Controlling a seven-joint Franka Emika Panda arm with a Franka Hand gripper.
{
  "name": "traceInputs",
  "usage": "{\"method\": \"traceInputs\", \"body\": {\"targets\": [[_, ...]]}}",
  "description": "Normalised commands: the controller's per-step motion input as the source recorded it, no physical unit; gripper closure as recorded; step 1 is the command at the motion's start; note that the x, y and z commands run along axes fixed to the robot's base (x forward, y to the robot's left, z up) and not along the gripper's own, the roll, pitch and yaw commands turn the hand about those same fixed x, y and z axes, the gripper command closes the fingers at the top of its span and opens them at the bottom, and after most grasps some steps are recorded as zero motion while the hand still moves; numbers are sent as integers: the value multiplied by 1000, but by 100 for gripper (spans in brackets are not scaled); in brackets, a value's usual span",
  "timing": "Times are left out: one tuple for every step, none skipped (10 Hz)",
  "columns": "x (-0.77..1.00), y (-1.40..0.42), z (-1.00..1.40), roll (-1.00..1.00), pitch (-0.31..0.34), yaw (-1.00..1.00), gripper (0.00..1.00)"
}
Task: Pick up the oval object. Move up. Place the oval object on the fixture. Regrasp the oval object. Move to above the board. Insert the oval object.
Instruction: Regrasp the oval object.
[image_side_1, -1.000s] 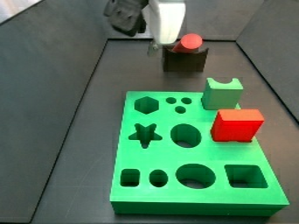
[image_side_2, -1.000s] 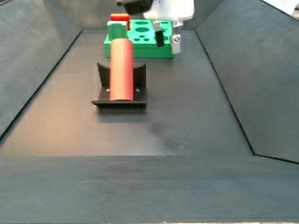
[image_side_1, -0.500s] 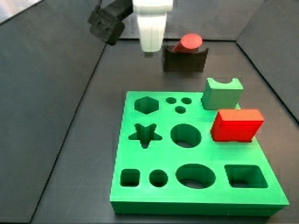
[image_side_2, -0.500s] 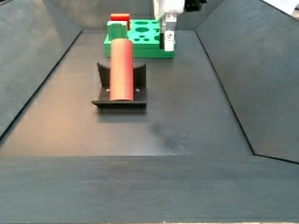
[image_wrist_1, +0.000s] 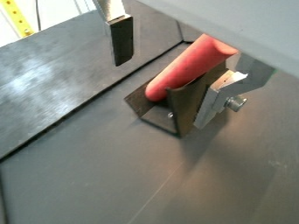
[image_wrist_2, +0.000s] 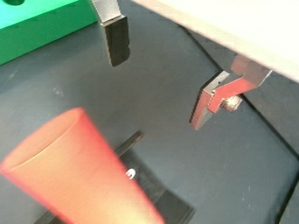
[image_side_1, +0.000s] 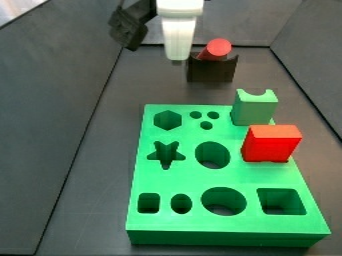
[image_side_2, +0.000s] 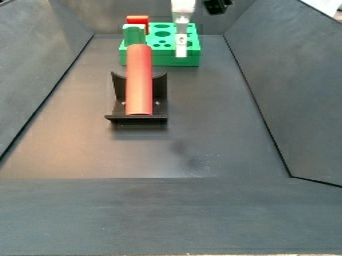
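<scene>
Pincer: the pincer (image_wrist_1: 173, 72) hangs above the dark floor with its jaws wide and nothing between them; in a side view it (image_side_1: 178, 35) sits high near the back wall, just beside the fixture.
Fingers: both wrist views show two silver plates, one with a dark pad (image_wrist_2: 115, 41) facing the camera, the other (image_wrist_2: 219, 99) seen edge-on with a bolt.
Oval object: the salmon-red peg (image_side_2: 138, 77) lies lengthwise in the notch of the fixture (image_side_2: 135, 104), apart from the pincer.
Fixture: a dark block on a base plate, standing on the floor between the back wall and the board (image_side_1: 227, 175).
Edges: sloped dark walls close in the floor on both sides; the fixture sits near the back wall in a side view (image_side_1: 211, 68).
Open room: bare floor lies beside the board and, in a side view, in front of the fixture.
Board load: a light green notched block (image_side_1: 254, 106) and a red cube (image_side_1: 273, 142) rest on the board's edge.
Wrist views only: the finger gap.
Side views only: the board's cut-outs, which show a hexagon, star, oval, circle and square.
</scene>
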Motion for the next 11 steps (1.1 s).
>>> {"method": "traceInputs", "body": {"targets": [[1000, -4, -12, 67, 192, -9, 0], [1000, -10, -14, 46, 189, 13, 0], [1000, -11, -12, 38, 191, 23, 0], [1000, -16, -7, 20, 191, 37, 0], [1000, -16, -5, 8, 197, 42, 0], [964, -19, 0, -2, 199, 45, 0], [906, -18, -5, -9, 198, 46, 0], [766, -15, 1, -18, 206, 50, 0], [712, -15, 1, -22, 211, 51, 0], [615, -13, 3, -30, 211, 53, 0], [519, -12, -2, -32, 217, 56, 0]]}}
